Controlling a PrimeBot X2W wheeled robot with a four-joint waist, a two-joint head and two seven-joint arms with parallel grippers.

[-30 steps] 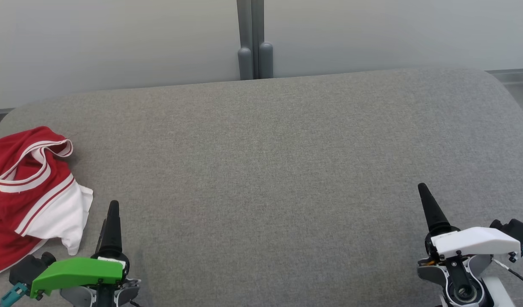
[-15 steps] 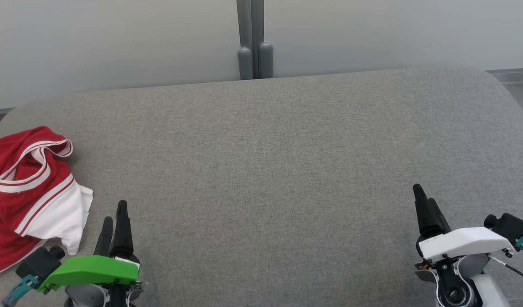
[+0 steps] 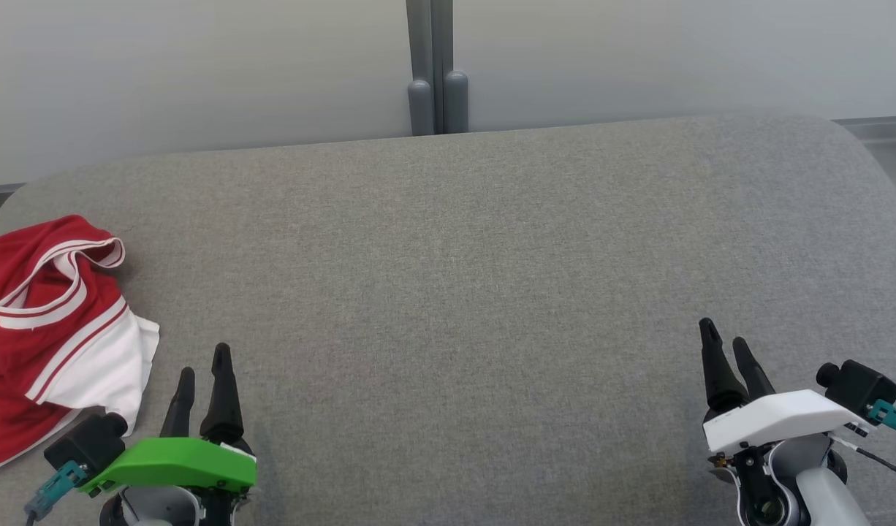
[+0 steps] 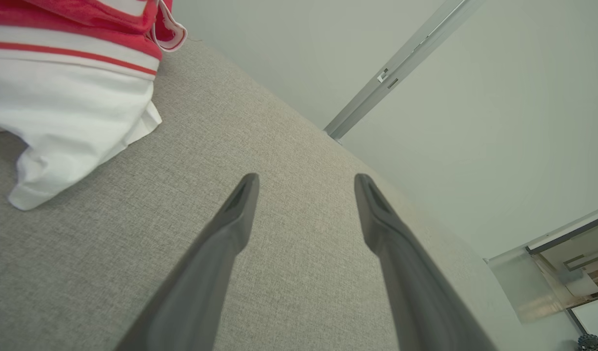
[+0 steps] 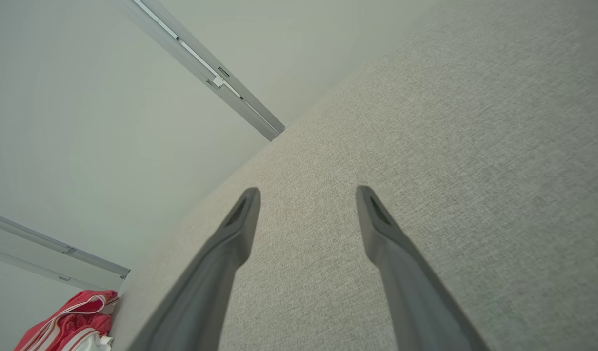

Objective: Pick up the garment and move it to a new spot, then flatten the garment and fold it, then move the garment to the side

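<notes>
The garment [image 3: 50, 332] is a red jersey with white stripes and a white panel, lying crumpled at the far left of the grey upholstered surface [image 3: 455, 292]. In the left wrist view the garment [image 4: 69, 83] fills the upper left corner, and in the right wrist view the garment [image 5: 69, 326] peeks in at the bottom left. My left gripper [image 3: 203, 361] stands open just right of the garment's white hem, with nothing between its fingers [image 4: 230, 234]. My right gripper [image 3: 726, 340] stands open at the lower right, far from the garment, fingers [image 5: 235, 239] empty.
A pale wall [image 3: 199, 66] with a grey vertical post [image 3: 435, 69] runs behind the surface's far edge. The surface's corners curve away at the far left and far right.
Both wrists have rolled, so each gripper's two fingers now show side by side. The left gripper has shifted slightly right, the right slightly left. The garment has not moved.
</notes>
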